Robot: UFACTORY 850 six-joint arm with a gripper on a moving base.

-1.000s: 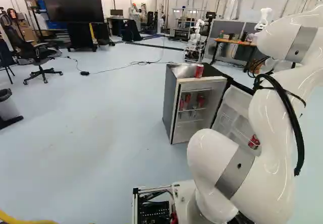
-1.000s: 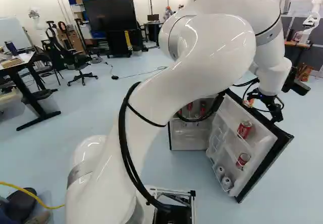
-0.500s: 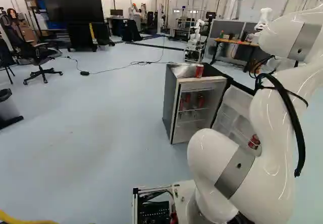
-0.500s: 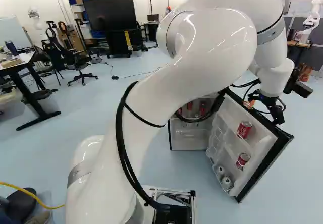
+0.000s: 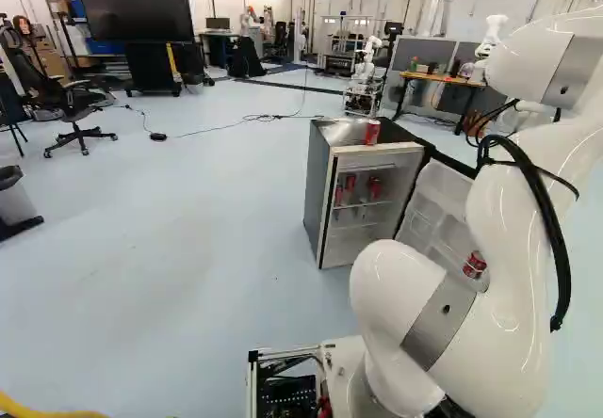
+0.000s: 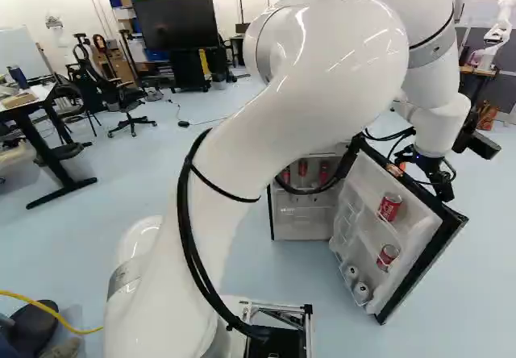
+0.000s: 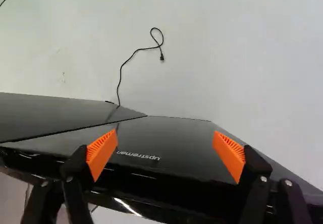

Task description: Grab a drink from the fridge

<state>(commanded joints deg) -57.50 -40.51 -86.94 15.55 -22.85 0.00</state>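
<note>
In the right base view my gripper (image 6: 427,171) is at the upper edge of the swung-out fridge door (image 6: 431,241), partly hidden behind it. The wrist view shows the gripper (image 7: 165,156) open, its orange pads (image 7: 102,153) wide apart over the door's glossy black outside (image 7: 166,138), nothing gripped. The fridge (image 5: 320,197) stands open, with red cans (image 5: 375,189) on an inner shelf and one red can (image 5: 372,133) on top. Door racks hold an upper red can (image 6: 389,206), a lower one (image 6: 387,256) and pale can ends (image 6: 361,292).
A thin black cable (image 7: 121,75) lies on the floor beyond the door. Another robot (image 5: 363,70) stands behind the fridge, near a wooden-topped desk (image 5: 438,78). At the left of the left base view are an office chair (image 5: 71,107) and a bin (image 5: 14,201).
My arm's large upper bend has shifted slightly left in the right base view, while the gripper has moved only a little beside the door. The base, fridge and cans have stayed put.
</note>
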